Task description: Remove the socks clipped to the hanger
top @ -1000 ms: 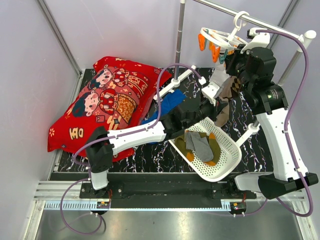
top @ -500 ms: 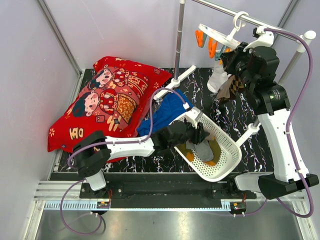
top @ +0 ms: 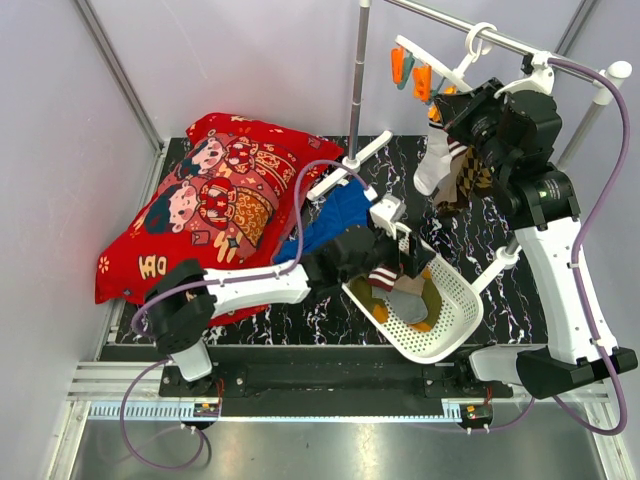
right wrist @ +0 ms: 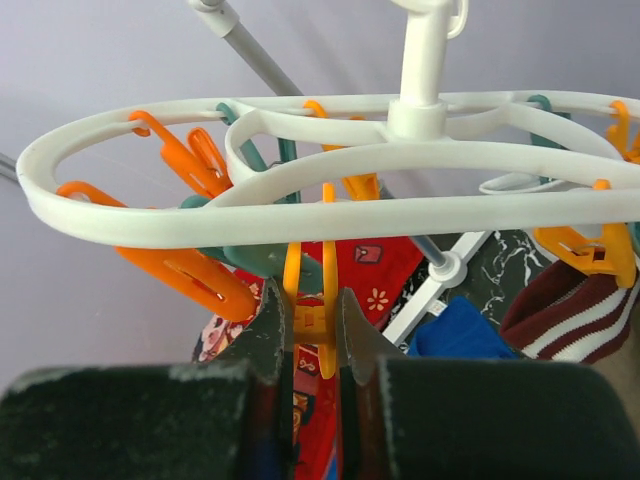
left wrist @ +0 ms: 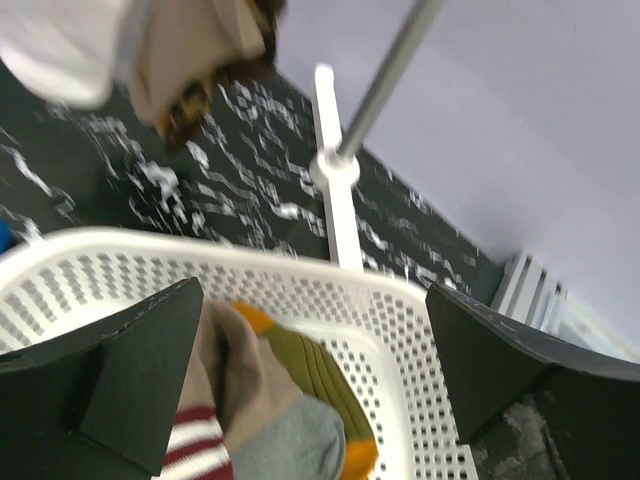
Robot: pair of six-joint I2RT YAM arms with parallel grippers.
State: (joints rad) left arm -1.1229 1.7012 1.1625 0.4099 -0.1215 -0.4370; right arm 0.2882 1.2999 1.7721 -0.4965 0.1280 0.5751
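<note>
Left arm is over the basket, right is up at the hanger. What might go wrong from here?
The right gripper is shut on an orange peg of the white plastic ring hanger, which hangs by its hook and tilts: a hard pull may unhook it. The open left gripper sits low over the white perforated basket; lifting may drag the red-striped sock back out.

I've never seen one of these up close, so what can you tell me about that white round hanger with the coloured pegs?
The hanger looks like white plastic: an outer and an inner ring joined by spokes to a central post with a hook, hung on a grey rail. Orange and teal pegs dangle beneath. The right tool pinches one orange peg; socks hang from others.
</note>
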